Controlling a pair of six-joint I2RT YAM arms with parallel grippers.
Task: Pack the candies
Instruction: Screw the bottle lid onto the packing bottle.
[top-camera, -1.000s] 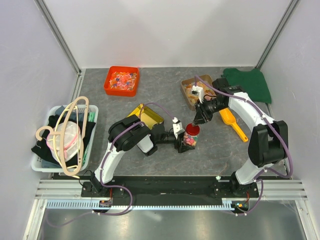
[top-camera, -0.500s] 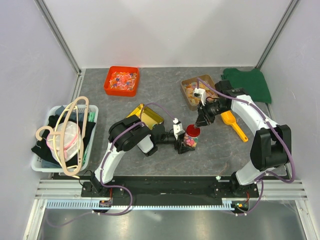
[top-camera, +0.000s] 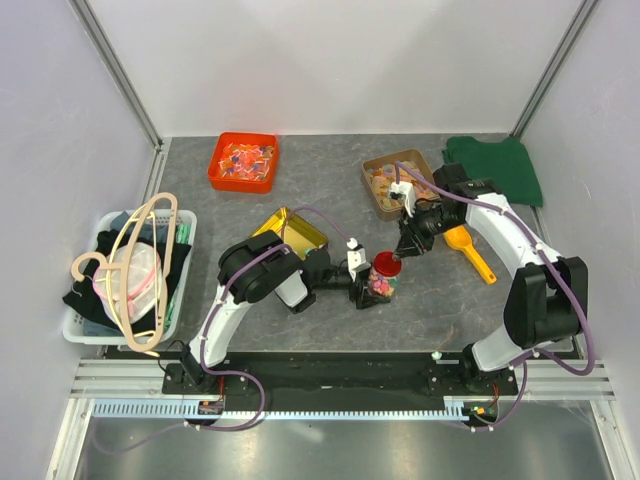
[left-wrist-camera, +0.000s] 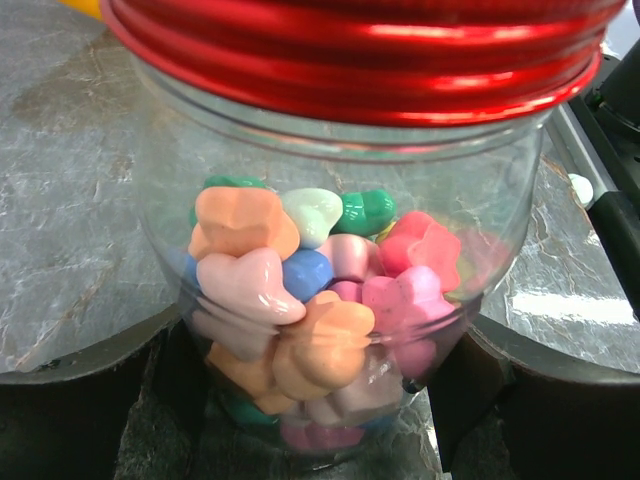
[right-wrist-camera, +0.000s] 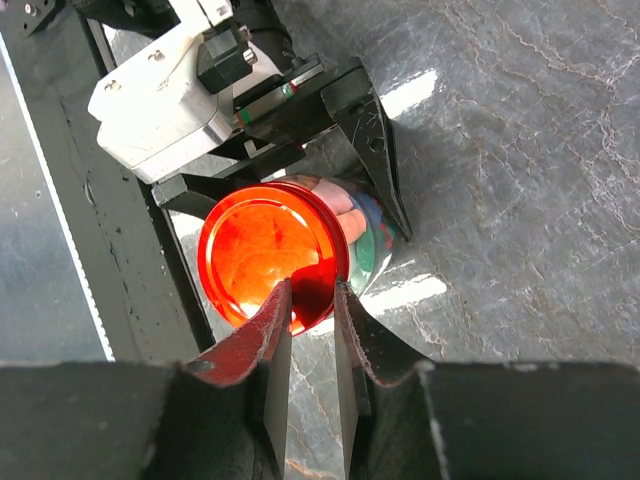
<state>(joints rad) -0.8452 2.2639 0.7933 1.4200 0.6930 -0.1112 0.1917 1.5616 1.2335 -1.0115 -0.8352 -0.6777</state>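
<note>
Candies: chunky mixed-colour sweets, already inside clear plastic jar
Left gripper: clamped around jar
Right gripper: pinching shiny red lid by its rim
Remaining: probably tightening lid

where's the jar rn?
Top view, near the middle of the table: the jar stands between the left fingers, its red lid pinched at the rim by the right fingers.

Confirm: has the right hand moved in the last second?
Yes. Top view: the right hand has shifted slightly away from the brown rectangular tray, toward the near edge, at the red metal lid of the clear candy jar.
</note>
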